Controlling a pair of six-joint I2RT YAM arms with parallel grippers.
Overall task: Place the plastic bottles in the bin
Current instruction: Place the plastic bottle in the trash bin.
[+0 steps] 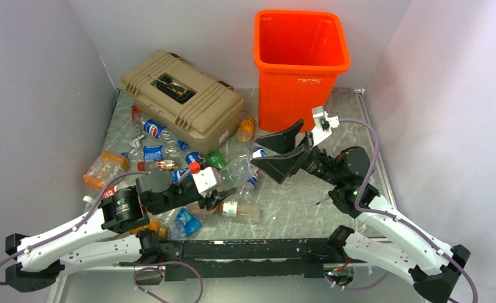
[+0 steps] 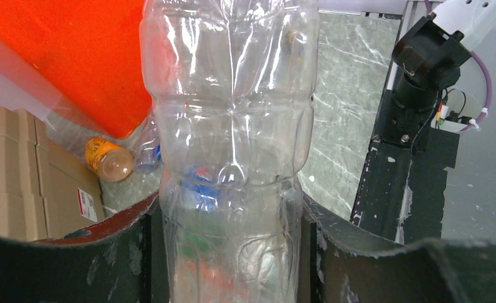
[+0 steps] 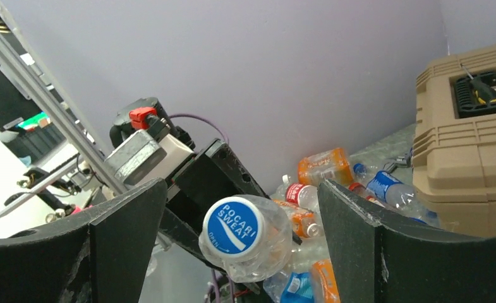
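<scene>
Because the bin (image 1: pixel 302 63) stands tall at the far side of the tabletop (image 1: pixel 308 208), no bottle can simply be pushed in; each one has to be lifted over the rolled rim. That seems to be why the left end effector (image 1: pixel 223 203) is clenched around a clear plastic bottle (image 1: pixel 242 210). It grips the crumpled body crosswise, with most of the bottle's length sticking out past its fingers. The bottle is well short of the bin, on its near-left side, and its blue cap (image 3: pixel 237 230) points roughly toward the other arm. The right end effector (image 1: pixel 261 149) sits just in front of the bin with its jaws spread wide and the bottle's capped end between them, turned away from the bin and toward the held bottle. From that facing it is probably lined up to receive the bottle. The remaining bottles (image 1: pixel 163 151) lie scattered to the left of the bin, around the near side of the tan toolbox (image 1: pixel 182 101), which stands just left of the bin. No bottle is visible inside the bin from above.
</scene>
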